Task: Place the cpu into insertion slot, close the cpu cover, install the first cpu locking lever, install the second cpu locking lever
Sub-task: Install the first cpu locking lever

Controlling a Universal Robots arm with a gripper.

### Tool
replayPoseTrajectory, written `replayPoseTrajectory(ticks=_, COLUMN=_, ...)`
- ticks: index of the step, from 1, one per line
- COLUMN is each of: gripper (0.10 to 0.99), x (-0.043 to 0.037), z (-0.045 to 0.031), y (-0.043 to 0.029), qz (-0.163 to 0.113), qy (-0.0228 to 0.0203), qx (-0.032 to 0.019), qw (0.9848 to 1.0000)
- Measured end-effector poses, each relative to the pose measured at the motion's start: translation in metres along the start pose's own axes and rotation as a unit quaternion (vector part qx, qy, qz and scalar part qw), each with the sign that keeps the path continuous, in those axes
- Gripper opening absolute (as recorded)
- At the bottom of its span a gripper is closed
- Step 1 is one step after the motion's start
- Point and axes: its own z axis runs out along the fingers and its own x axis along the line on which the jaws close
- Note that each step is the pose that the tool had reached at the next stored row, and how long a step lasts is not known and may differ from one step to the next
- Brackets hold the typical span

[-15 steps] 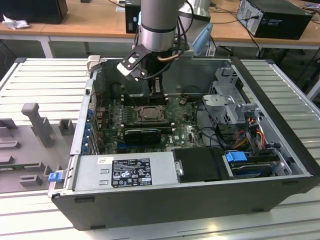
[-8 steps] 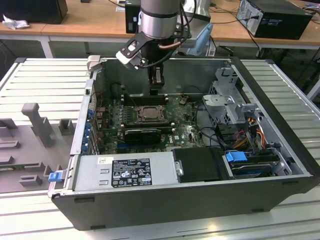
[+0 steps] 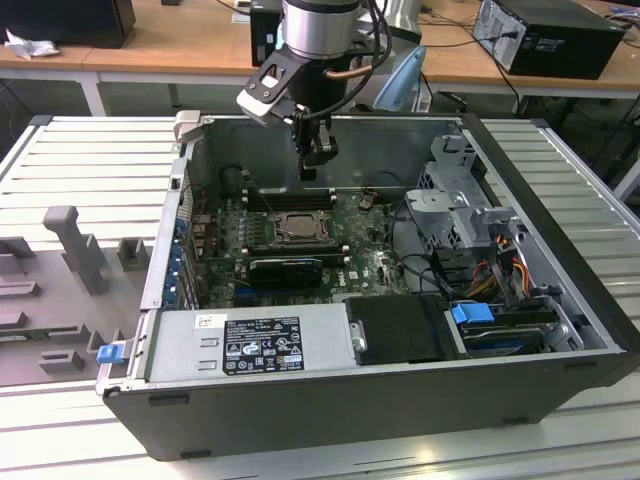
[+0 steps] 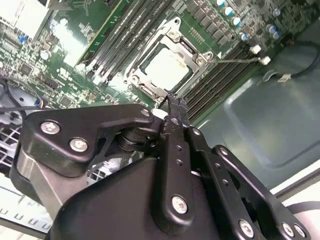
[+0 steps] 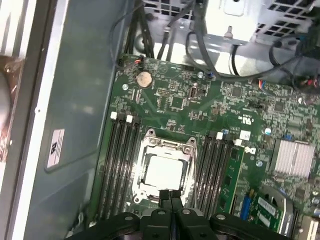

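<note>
Arm (image 3: pixel 320 30) pointing down, end effector (image 3: pixel 308 172) pinched closed

- The cpu (image 5: pixel 162 172), a pale silver-grey square, lay flat inside the insertion slot (image 3: pixel 265 228).
- The cpu cover (image 5: pixel 166 146), a silvery frame, lay folded down around the chip's top, mid-way across the green circuit board (image 5: pixel 175 102).

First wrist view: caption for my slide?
Shut gripper hangs above the green board, near the cpu framed by the cpu cover.

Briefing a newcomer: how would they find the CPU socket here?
In the open computer case, find the green motherboard. The insertion slot sits between two banks of long black memory slots: the one square silvery frame, pale cpu at centre.
</note>
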Motion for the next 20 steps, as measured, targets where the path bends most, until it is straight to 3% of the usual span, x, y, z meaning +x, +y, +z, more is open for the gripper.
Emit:
replayPoseTrajectory(ticks=6, gripper=0.106, x=0.0000, z=0.0005, y=0.0000, qz=-0.057, qy=-0.0001, qx=0.0022, qw=0.9984)
replayPoseTrajectory(ticks=9, gripper=0.106, x=0.0001, z=0.0006, y=-0.0005, qz=-0.083, qy=-0.0002, qx=0.0032, qw=0.9966)
replayPoseTrajectory(ticks=20, gripper=0.106, x=0.0002, z=0.0008, y=-0.0007, qz=-0.101, qy=-0.0002, qx=0.0039, qw=0.9948)
